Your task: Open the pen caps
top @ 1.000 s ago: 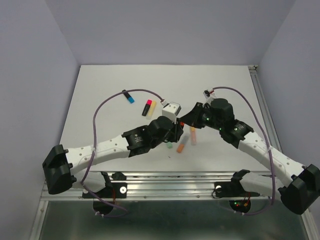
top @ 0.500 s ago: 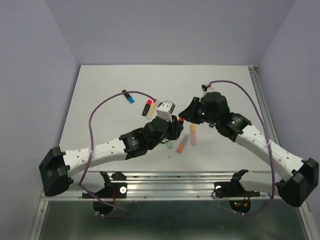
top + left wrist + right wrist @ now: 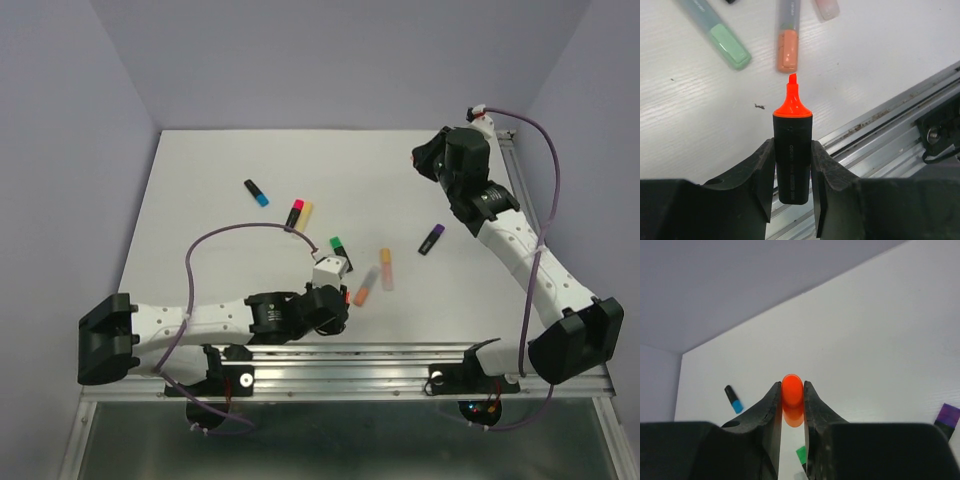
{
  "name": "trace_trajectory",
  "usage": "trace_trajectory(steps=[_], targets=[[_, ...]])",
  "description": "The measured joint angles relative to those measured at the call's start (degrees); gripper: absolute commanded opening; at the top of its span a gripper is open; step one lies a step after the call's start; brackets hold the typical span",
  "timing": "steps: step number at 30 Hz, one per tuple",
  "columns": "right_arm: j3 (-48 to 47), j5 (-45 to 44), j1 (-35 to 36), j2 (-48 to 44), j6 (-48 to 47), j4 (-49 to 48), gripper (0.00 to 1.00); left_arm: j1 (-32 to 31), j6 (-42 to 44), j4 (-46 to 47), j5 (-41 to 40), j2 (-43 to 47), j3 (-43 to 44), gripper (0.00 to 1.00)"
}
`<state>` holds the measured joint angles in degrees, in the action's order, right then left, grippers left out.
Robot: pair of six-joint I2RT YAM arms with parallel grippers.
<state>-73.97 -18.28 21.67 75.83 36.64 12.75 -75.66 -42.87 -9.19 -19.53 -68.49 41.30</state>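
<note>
A: Status on the caps?
B: Orange one is off. My right gripper (image 3: 792, 390) is pinching the orange cap (image 3: 792, 412), jaws closed down tight on it. It's hanging over the table (image 3: 200, 170) at 1 o'clock, well apart from everything else.
A: And the body?
B: My left gripper (image 3: 792, 155) is clamping the black pen (image 3: 792, 135) mid-barrel, jaws part-closed around it. The orange tip (image 3: 792, 97) is bare and pointing away from me. That's sitting at 6 o'clock, by the near rail (image 3: 880, 125).
A: So this pen is done?
B: I'm reading it that way, since cap and pen are fully apart. I'm treating this as the put-down part of the step.
A: Next?
B: Probably releasing the cap low on a bare patch at 1 o'clock. Then laying the pen down near 6 without nudging the pastel orange pen (image 3: 788, 37) or the mint pen (image 3: 720, 32) lying just past the tip.
A: What's left?
B: Looking capped from above: blue pen (image 3: 257, 192) at 10 o'clock, pink pen (image 3: 294, 213) at 11, green pen (image 3: 337, 244) near centre, purple pen (image 3: 431, 239) at 3. Purple is nearest my right side, so I'm leaning that way.
</note>
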Motion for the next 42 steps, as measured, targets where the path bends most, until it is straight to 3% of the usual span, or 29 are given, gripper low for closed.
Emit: trace_trajectory(steps=[4,7,16,24,28,34,38,42], targets=[[0.1,3.1,-4.3,2.2,-1.5,0.1,0.01,1.6,-2.2,-4.7,-3.8,-0.8,3.1,0.0],[1.4,7.4,-10.5,4.3,-1.5,-0.7,0.01,8.2,-2.4,-6.1,-5.0,-2.6,7.2,0.0],[5.0,16.5,-25.4,19.3,-1.5,-3.0,0.01,44.8,3.7,-5.9,-7.0,-5.6,10.7,0.0],[-4.3,18.1,-29.2,35.0,-3.4,-3.0,0.01,65.6,9.0,-6.1,-4.9,-15.6,15.9,0.0],[-12.1,19.4,-30.0,42.3,-5.0,-2.8,0.08,71.2,10.4,-7.3,-5.5,-23.5,20.0,0.0],[-17.9,19.6,-30.2,45.7,-3.2,-0.7,0.08,71.6,10.8,-11.8,-8.2,-35.9,29.1,0.01],[-17.9,19.4,-30.1,46.0,-1.1,0.0,0.08,71.9,10.7,-14.2,-8.3,-38.4,29.3,0.08],[-17.9,18.2,-29.8,47.6,-0.6,0.7,0.17,72.6,10.8,-14.6,-8.3,-38.4,29.3,0.11]])
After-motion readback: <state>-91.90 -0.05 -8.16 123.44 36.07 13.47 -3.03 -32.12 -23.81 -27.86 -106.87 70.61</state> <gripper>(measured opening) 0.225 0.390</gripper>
